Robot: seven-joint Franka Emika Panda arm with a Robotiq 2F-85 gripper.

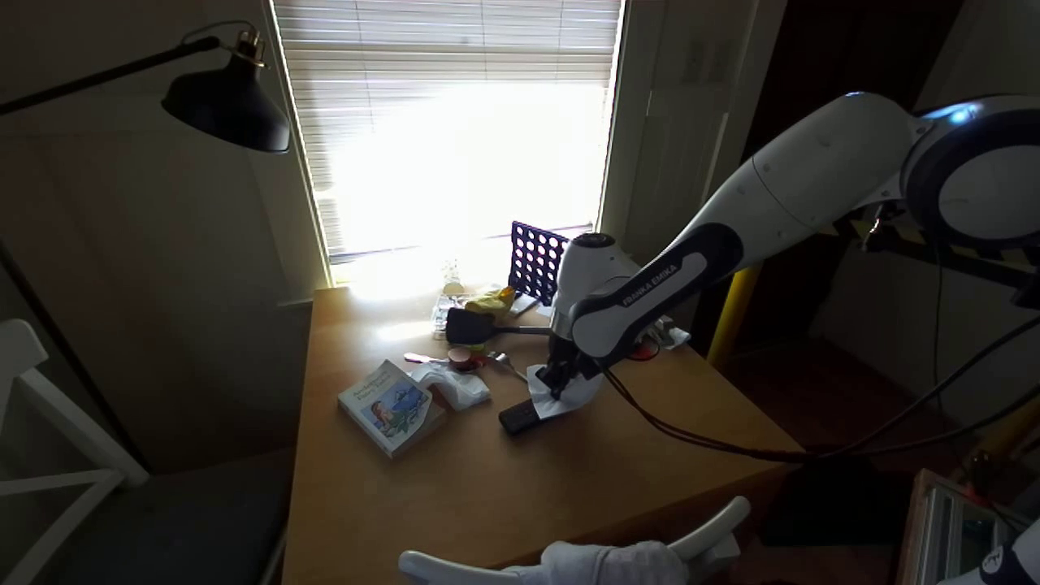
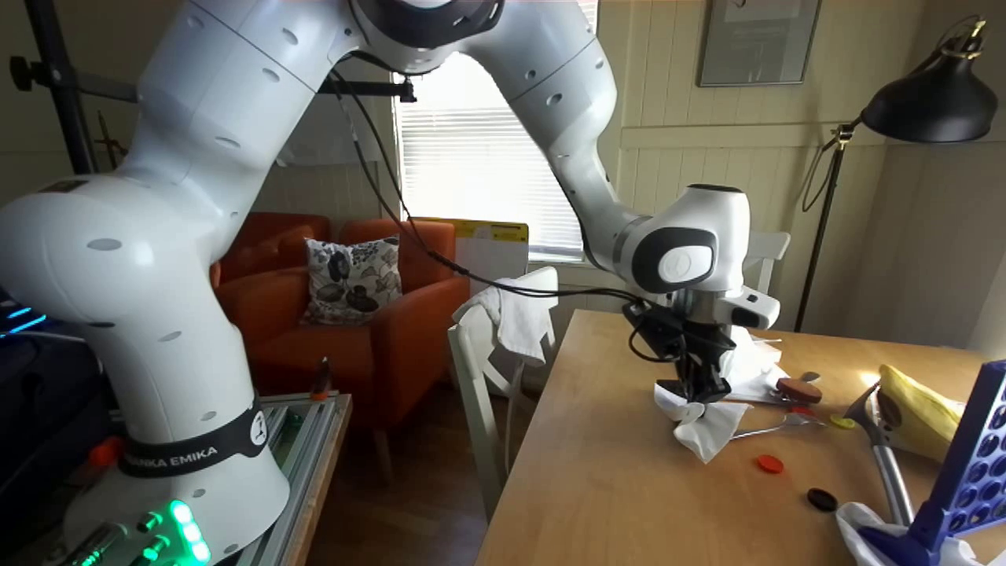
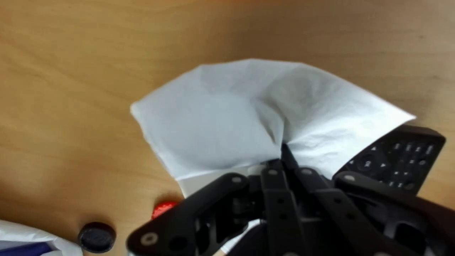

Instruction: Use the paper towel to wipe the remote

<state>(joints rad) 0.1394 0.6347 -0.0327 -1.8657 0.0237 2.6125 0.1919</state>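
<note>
The paper towel is a rumpled white sheet that shows in both exterior views (image 1: 581,394) (image 2: 707,434) and fills the middle of the wrist view (image 3: 217,124). My gripper is shut on its middle, with the fingertips pinching a fold, in the wrist view (image 3: 283,154) and both exterior views (image 1: 557,392) (image 2: 698,393). The sheet fans out around the fingers, low at the table. The remote, a dark bar with buttons, lies on the table, partly under the towel's edge, in an exterior view (image 1: 518,418) and the wrist view (image 3: 394,158). Its covered end is hidden.
A book (image 1: 390,406) and another white paper (image 1: 459,388) lie beside the remote. A fork (image 2: 778,425), a red disc (image 2: 770,464), a black disc (image 2: 822,499), a spatula (image 1: 471,327), a yellow bag (image 1: 491,302) and the upright blue rack (image 2: 971,472) are also on the table.
</note>
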